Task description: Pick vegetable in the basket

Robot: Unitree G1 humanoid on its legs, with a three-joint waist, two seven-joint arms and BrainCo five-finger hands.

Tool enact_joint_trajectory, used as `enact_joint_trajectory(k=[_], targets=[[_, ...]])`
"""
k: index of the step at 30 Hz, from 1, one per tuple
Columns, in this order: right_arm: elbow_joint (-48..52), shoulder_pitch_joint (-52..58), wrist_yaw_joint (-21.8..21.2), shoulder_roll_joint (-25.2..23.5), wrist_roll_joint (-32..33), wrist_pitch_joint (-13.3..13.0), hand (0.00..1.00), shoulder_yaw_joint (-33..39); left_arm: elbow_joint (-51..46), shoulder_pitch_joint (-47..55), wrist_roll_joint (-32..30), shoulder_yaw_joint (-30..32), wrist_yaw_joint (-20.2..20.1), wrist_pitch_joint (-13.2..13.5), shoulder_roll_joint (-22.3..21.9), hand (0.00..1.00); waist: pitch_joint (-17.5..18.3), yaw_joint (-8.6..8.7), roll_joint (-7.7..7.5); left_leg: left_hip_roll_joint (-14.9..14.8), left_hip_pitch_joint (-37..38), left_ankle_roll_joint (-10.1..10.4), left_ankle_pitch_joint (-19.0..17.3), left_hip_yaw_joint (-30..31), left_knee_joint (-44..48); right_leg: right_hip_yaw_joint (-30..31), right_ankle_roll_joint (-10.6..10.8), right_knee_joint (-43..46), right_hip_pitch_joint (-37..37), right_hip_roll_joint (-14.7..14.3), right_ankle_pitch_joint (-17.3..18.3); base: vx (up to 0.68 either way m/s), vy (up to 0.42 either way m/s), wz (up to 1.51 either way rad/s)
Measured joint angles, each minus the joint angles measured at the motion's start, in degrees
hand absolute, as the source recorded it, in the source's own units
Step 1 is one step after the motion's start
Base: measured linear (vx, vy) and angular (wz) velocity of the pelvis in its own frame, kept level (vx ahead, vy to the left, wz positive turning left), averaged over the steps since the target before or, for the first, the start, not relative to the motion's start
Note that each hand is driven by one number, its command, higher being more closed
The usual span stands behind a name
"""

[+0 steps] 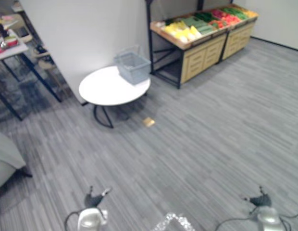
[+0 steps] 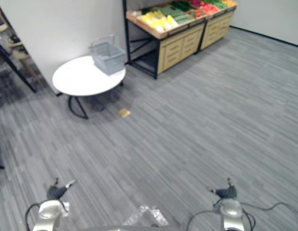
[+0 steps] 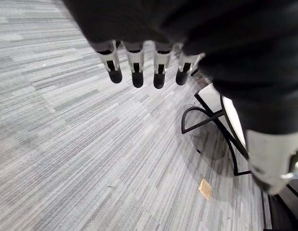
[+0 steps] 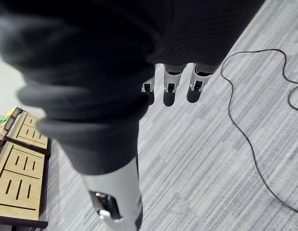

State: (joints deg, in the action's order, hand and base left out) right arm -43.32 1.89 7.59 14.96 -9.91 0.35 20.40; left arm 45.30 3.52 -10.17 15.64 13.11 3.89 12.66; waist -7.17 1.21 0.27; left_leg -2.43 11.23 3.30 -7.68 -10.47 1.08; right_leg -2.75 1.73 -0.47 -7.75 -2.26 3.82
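Eye views, grey basket (image 1: 133, 66) on a round white desk (image 1: 106, 90), vegetables (image 1: 197, 24) heaped on the wooden stand (image 1: 203, 54) beyond, left hand (image 1: 93, 198) and right hand (image 1: 260, 199) low, well apart from both, left wrist view, fingers (image 3: 135, 67) straight, empty, right wrist view, fingers (image 4: 169, 86) straight, holding nothing.

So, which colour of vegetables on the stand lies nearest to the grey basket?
The yellow vegetables, at the end of the stand beside the round white table holding the basket; the green vegetables and red vegetables lie farther along.
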Motion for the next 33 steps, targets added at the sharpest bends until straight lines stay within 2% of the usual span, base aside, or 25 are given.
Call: enact_joint_trajectory(k=[13,17,20,21,23,24,25,27,29,31,32,33], targets=[[0.43,0.02,-1.61,0.42,-0.37,0.01,0.0,-1.24,-1.86,0.25,1.09,-1.35,-0.03,0.65,-0.01,0.0,-0.4,0.24,0.82,-0.23,-2.38,-0.56,0.15,0.18,0.1,-0.81,-0.33,-1.33,1.5,-0.19,-1.22,-0.06,-0.015,0.03],[0.43,-0.07,-1.18,0.3,-0.34,0.16,0.0,-1.13,-1.69,0.23,2.89,-1.95,-0.04,0.59,-0.22,0.0,-0.83,0.32,1.33,-0.75,-3.16,-0.31,0.15,-0.13,0.27,-0.59,-0.92,1.19,3.31,-0.6,-0.19,0.01,-0.032,-0.06],[0.47,-0.1,-0.59,-0.12,-0.31,0.18,0.0,-1.15,-1.7,-0.26,3.23,-1.82,-0.08,0.58,-0.2,0.0,-2.23,0.41,1.23,-2.28,-6.67,1.67,-3.94,-1.24,9.53,-0.56,-1.91,9.6,6.68,-0.61,5.91,0.02,-0.067,0.01],[0.54,0.5,-0.57,-0.37,-0.3,0.28,0.0,-1.58,-1.68,-0.39,3.33,-1.81,-0.15,0.57,-0.24,0.0,-3.3,0.44,0.28,-3.42,-10.6,2.8,-4.93,-1.74,21.14,-0.65,-2.52,10.91,5.88,-0.21,7.55,0.02,-0.098,0.06],[1.58,1.13,-0.55,0.16,-0.3,0.32,0.0,-2.13,-1.71,-0.3,3.48,-1.72,-0.15,0.55,-0.79,0.0,-4.76,0.31,0.49,-6.11,-15.94,3.73,-3.66,-2.16,35.77,-0.59,-3.27,10.96,3.44,-0.47,8.47,0.09,-0.08,-0.02],[2.24,1.21,-0.41,0.73,-0.29,0.34,0.0,-2.84,-1.66,0.27,4.73,-1.73,-0.15,0.53,-1.31,0.0,-5.77,0.37,0.21,-8.41,-19.57,3.49,-4.18,-3.66,44.25,-0.28,-3.94,11.35,1.88,-0.67,9.27,0.2,-0.028,-0.13],[2.28,1.18,-0.28,0.99,-0.2,0.4,0.0,-2.85,-1.55,0.41,5.47,-1.76,-0.15,0.45,-1.71,0.0,-5.92,0.31,0.17,-9.42,-21.92,3.18,-5.1,-5.29,47.19,0.3,-4.04,12.23,1.02,-0.03,10.51,0.2,-0.002,-0.13],[2.27,0.67,-0.15,1.22,-0.05,0.53,0.0,-2.93,-1.6,0.31,5.49,-1.78,-0.09,0.5,-1.63,0.0,-5.96,0.28,0.09,-9.13,-24.74,3.13,-5.88,-7.74,42.81,1.31,-3.46,12.15,0.64,1.08,11.45,0.25,0.032,-0.21],[2.14,-0.35,-0.15,1.51,-0.02,0.57,0.0,-2.96,-1.59,0.32,5.49,-1.79,-0.06,0.49,-1.61,0.0,-5.98,0.21,0.1,-7.7,-27.12,2.84,-4.81,-10.15,31.16,2.35,-2.74,10.48,0.59,2.35,11.73,0.31,0.083,-0.27],[1.44,-1.33,0.22,2.05,0.08,0.55,0.0,-2.71,-1.26,0.25,5.47,-2.04,-0.05,0.5,-1.81,0.0,-6.23,-0.01,0.6,-5.61,-29.73,2.12,1.2,-11.56,16.72,3.32,-0.33,7.41,-0.94,3.53,11.32,0.4,0.136,-0.21],[1.06,-1.54,0.5,2.07,0.19,0.55,0.0,-2.67,-0.84,0.15,5.46,-2.09,-0.05,0.5,-1.8,0.0,-6.25,0.0,0.8,-5.24,-30.11,1.98,2.91,-11.53,13.98,3.35,0.36,6.79,-1.55,3.7,11.66,0.55,0.238,-0.2],[-0.17,-1.77,0.74,2.02,0.64,0.54,0.0,-2.71,0.49,0.03,5.39,-2.5,-0.09,0.5,-1.81,0.0,-6.15,-0.23,1.09,-4.96,-30.15,1.47,5.07,-11.59,10.27,3.48,2.38,6.4,-2.84,4.09,12.92,0.48,0.236,-0.28]])
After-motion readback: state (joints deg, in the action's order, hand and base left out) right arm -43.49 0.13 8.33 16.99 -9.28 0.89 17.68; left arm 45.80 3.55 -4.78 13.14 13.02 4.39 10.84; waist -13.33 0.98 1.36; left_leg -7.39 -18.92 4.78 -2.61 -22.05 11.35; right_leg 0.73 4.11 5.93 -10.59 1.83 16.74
